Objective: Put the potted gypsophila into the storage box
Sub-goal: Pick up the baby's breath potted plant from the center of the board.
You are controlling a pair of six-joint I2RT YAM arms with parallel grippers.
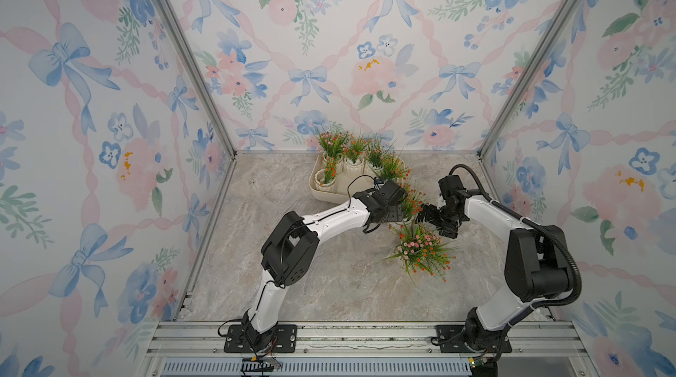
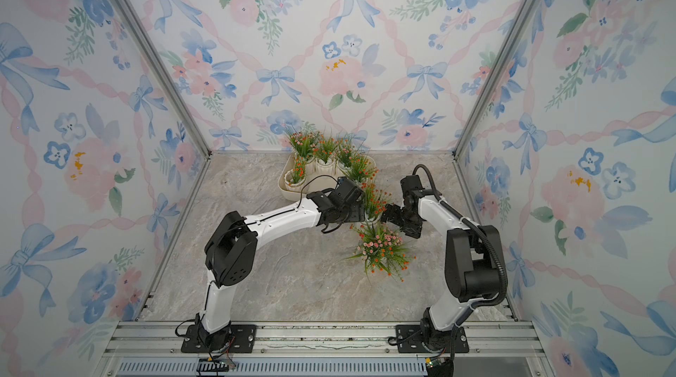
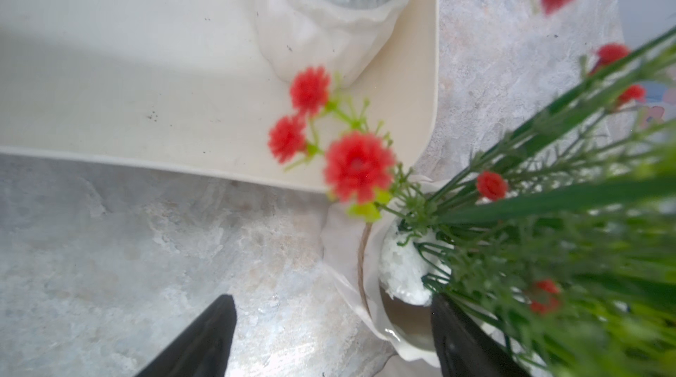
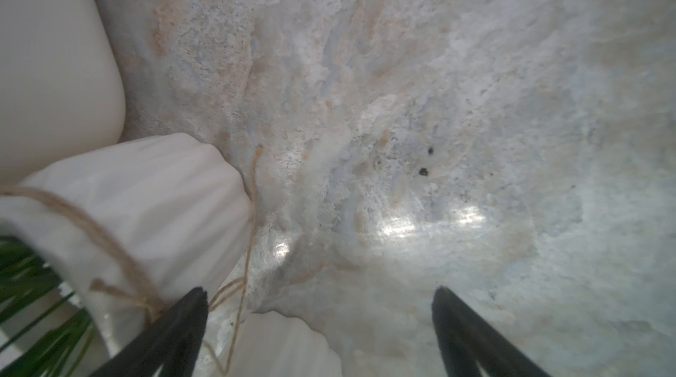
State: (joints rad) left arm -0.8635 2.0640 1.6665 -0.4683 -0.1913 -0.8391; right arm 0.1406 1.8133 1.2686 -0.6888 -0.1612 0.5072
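Observation:
The storage box [image 1: 317, 188] [image 2: 286, 188] stands at the back of the table with several potted gypsophila [image 1: 353, 159] in it. One white pot with red-orange blossoms [image 1: 412, 200] [image 2: 374, 200] stands on the table just off the box's near right corner. My left gripper [image 1: 401, 215] [image 3: 333, 320] is open astride that pot's rim [image 3: 369, 283], one finger outside it and one among the stems. My right gripper [image 1: 424, 215] [image 4: 322, 320] is open over bare table on the pot's other side. That twine-tied pot [image 4: 146, 210] lies beside one of its fingers, not between them.
Another pot, with pink blossoms [image 1: 420, 249] [image 2: 380, 249], stands on the marble table just in front of both grippers; its white rim [image 4: 285, 346] shows under the right gripper. The box corner [image 4: 47, 64] [image 3: 146, 82] lies close behind. Flowered walls close three sides.

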